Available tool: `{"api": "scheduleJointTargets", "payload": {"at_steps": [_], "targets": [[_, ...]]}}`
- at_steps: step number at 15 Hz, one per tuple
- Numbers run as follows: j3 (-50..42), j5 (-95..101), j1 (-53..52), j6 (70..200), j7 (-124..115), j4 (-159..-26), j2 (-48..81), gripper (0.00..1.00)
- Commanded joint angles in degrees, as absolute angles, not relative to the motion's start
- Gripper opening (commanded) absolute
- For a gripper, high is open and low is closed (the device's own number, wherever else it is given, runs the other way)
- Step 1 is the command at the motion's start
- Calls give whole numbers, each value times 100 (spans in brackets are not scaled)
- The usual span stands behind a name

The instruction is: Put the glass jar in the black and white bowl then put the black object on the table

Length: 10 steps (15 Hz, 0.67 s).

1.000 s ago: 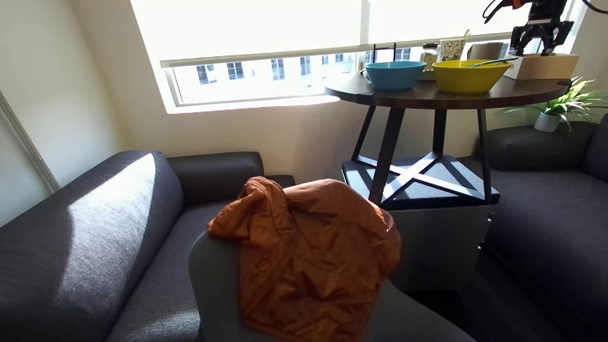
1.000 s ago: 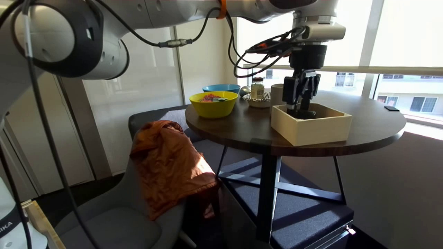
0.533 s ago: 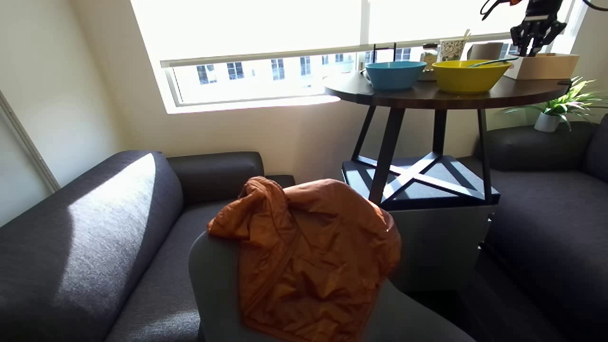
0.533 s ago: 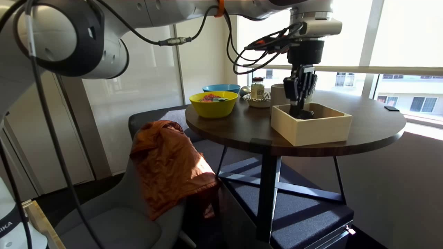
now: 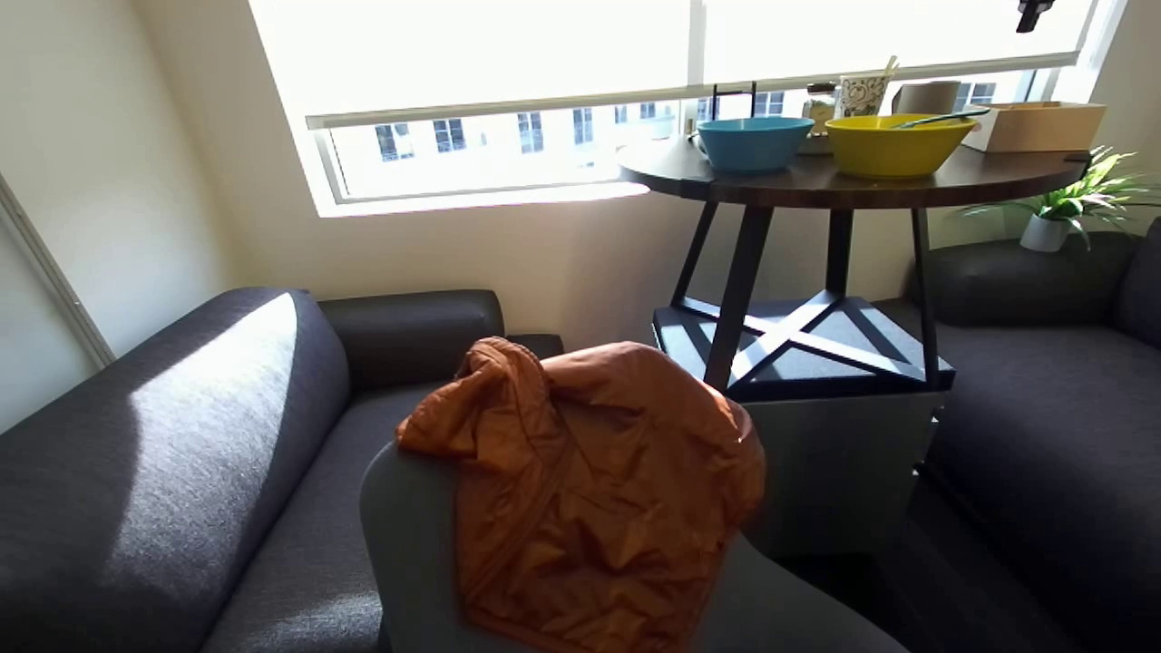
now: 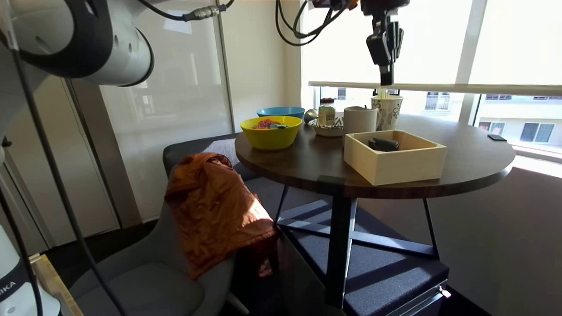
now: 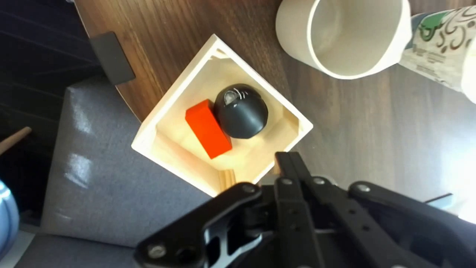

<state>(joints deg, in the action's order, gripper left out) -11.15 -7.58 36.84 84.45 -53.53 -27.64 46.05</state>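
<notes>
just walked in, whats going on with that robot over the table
Its end effector hangs closed and empty above the table. The glass jar stands in the black and white bowl, as the task wants. The black object, meant for the table itself, is not there yet: it lies in a wooden box beside a red block.

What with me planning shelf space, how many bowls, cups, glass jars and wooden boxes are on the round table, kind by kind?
Bowls: 3 (yellow bowl, blue bowl, black and white bowl)
Cups: 2 (pale mug, patterned cup)
Glass jars: 1 (the glass jar)
Wooden boxes: 1 (the wooden box)
Total: 7
</notes>
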Motion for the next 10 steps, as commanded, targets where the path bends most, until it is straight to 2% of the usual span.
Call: {"api": "scheduleJointTargets", "payload": {"at_steps": [1, 3, 5, 10], "targets": [[-986, -691, 3721, 8298, -5007, -2415, 4698, 32], [-913, -724, 3701, 8515, -4785, -2814, 4638, 46], [-879, -741, 3780, 8138, -4621, -2297, 5093, 60], [-899, -758, 3962, 8258, -4689, -2361, 5580, 95]]}}
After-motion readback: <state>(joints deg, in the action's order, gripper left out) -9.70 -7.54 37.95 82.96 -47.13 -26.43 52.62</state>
